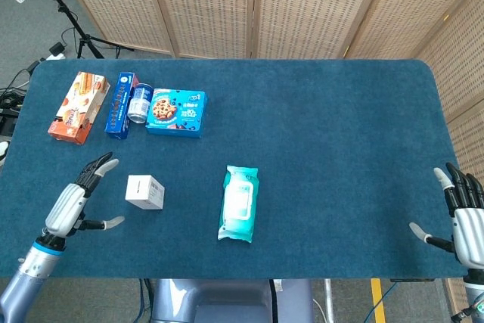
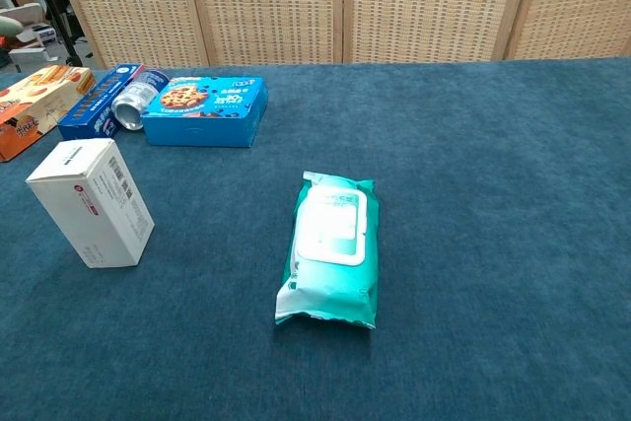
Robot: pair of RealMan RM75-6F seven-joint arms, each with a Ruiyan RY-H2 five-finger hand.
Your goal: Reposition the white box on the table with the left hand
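Observation:
The white box [image 1: 145,191] stands on the blue table [image 1: 318,134], left of centre; in the chest view the white box [image 2: 91,202] is at the left, turned at an angle. My left hand [image 1: 74,198] hovers to the left of the box, apart from it, with its fingers spread and nothing in them. The chest view shows only a fingertip of this hand. My right hand [image 1: 463,215] hangs open past the table's near right corner, far from the box.
A teal wipes pack [image 1: 239,203] lies right of the white box. At the far left stand an orange snack box [image 1: 79,107], a dark blue box [image 1: 119,104], a can [image 1: 140,102] and a blue cookie box [image 1: 175,112].

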